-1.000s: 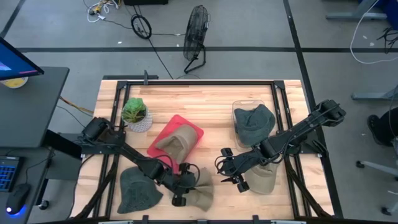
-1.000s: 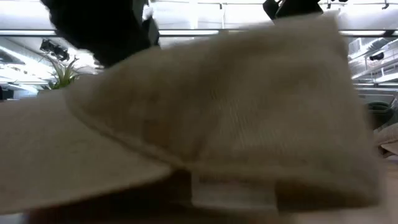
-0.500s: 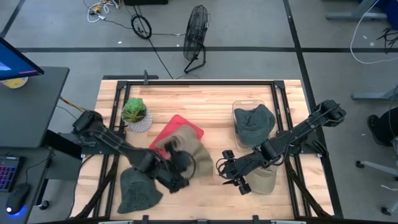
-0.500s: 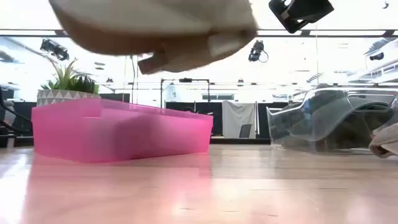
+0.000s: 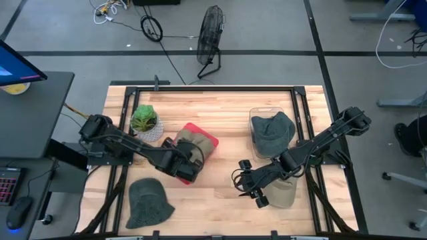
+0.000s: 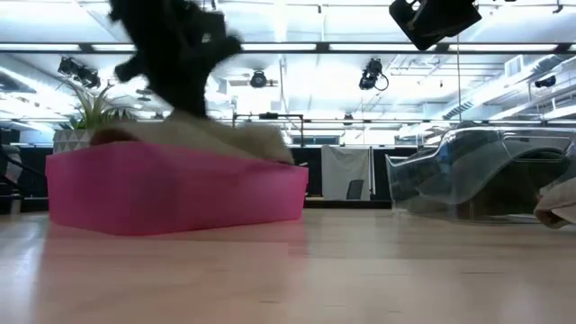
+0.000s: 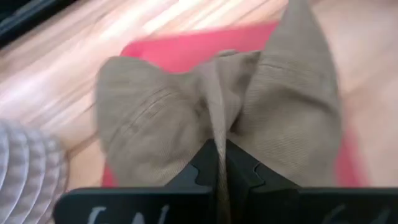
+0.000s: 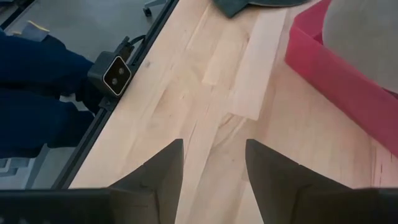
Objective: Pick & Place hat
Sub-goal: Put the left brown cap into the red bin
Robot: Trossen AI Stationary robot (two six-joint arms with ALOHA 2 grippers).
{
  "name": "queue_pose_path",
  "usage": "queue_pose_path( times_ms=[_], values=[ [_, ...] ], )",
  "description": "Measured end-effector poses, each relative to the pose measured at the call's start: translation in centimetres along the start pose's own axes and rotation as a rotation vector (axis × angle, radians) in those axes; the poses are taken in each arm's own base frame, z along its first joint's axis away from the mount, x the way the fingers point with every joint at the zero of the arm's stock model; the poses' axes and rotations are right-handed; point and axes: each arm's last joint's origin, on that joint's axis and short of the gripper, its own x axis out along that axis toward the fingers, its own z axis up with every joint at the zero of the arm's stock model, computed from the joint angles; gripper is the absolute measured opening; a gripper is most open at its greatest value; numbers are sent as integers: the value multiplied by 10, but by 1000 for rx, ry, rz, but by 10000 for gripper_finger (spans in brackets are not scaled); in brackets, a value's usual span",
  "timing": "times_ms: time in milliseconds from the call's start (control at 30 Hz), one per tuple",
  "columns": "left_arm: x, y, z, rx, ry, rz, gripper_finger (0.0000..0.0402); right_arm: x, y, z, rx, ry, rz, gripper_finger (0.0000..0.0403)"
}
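A tan hat (image 7: 217, 118) hangs bunched over the pink tray (image 5: 211, 141), and my left gripper (image 5: 189, 159) is shut on it. In the low view the hat (image 6: 229, 137) shows above the tray's wall (image 6: 180, 193), under the dark left gripper (image 6: 171, 54). A green hat (image 5: 148, 202) rests flat on the table near its near left corner. Another green hat (image 5: 272, 130) lies in a clear container. My right gripper (image 5: 248, 187) hovers open over bare wood right of the tray, with a second tan hat (image 5: 283, 191) beneath its arm. My left gripper pinches a raised fold of the tan hat's cloth (image 7: 219, 134) between its two shut fingers (image 7: 205, 163). It comes slanting down from the table's left side. The hat spreads to both sides of the fold, and its far part is over the pink tray (image 7: 186, 50).
A potted plant (image 5: 145, 122) stands left of the tray, close to the left arm. The clear container (image 6: 486, 175) sits at the right. The low camera (image 8: 116, 73) is mounted at the table's near edge. Bare wood (image 8: 211, 93) stretches between the tray and the right gripper.
My left gripper has carried the tan hat from the table's near edge up and toward the far left, to the pink tray. The hat was lifted clear and now is held over the tray. The right arm has kept still.
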Motion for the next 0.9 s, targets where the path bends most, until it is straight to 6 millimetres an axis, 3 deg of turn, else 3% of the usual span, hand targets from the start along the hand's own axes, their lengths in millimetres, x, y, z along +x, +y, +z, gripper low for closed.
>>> queue_pose_path(
  times_ms=[233,533,700,900],
  values=[
    [26,6,-25,-49,27,-31,24,0,0,-3,-20,26,-4,176],
    [37,11,-38,37,125,-74,61,0,-1,-4,3,37,-7,176],
    [23,2,-27,93,141,-127,106,-15,9,2,195,150,12,176],
    [-18,-14,0,262,105,-231,138,-34,31,-1,243,330,3,176]
  ],
)
